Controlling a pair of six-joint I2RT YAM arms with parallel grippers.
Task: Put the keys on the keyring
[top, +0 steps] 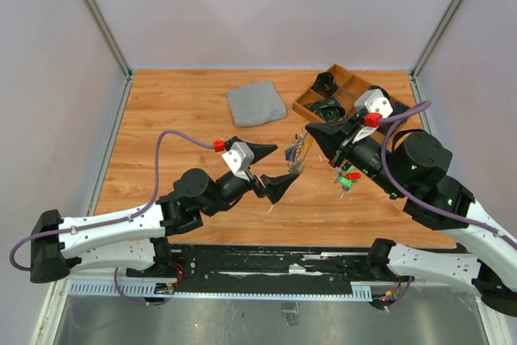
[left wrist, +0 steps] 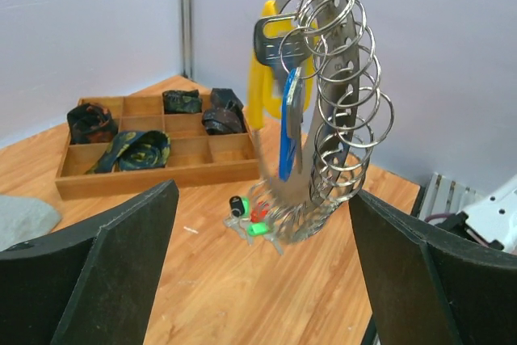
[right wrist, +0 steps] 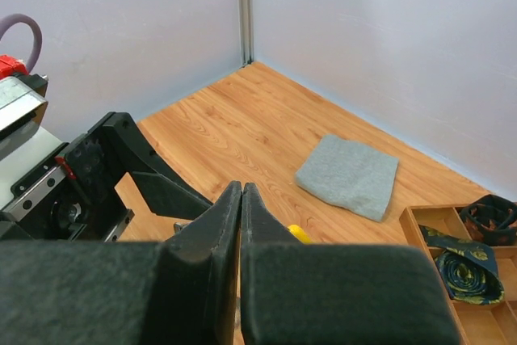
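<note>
**Keyring held aloft between the two grippers over a walled wooden table**

Nearest the arm bases runs a dull grey metal ledge (top: 242,313). Beyond it lies the pale orange wood-plank tabletop (top: 178,119), which ends at plain grey walls (top: 266,6) on the left, right and far sides. Slim aluminium corner posts (top: 97,18) rise at the two far corners.

Around mid-table the left gripper (top: 277,169) is spread wide with nothing between its fingers. Just past it hangs the silvery metal keyring (left wrist: 329,94), a curved strip strung with many small loops, off the wood. A yellow-headed key (left wrist: 265,78) and a blue-headed key (left wrist: 288,135) dangle on it. The right gripper (top: 310,132) is clenched on the ring's top end, its fingers pressed together.

On the boards under the right arm lie the loose small keys with green and red heads (left wrist: 252,220), near the hanging ring but below it.

Farther back lies a folded grey cloth (top: 256,103) near the middle. To its right, close to the far right corner, is a shallow wooden compartment tray (left wrist: 153,181) holding dark rolled ties (left wrist: 89,121). Bare planks run along the left side up to the wall, while the right side is crowded by the arm, the loose keys and the tray.
</note>
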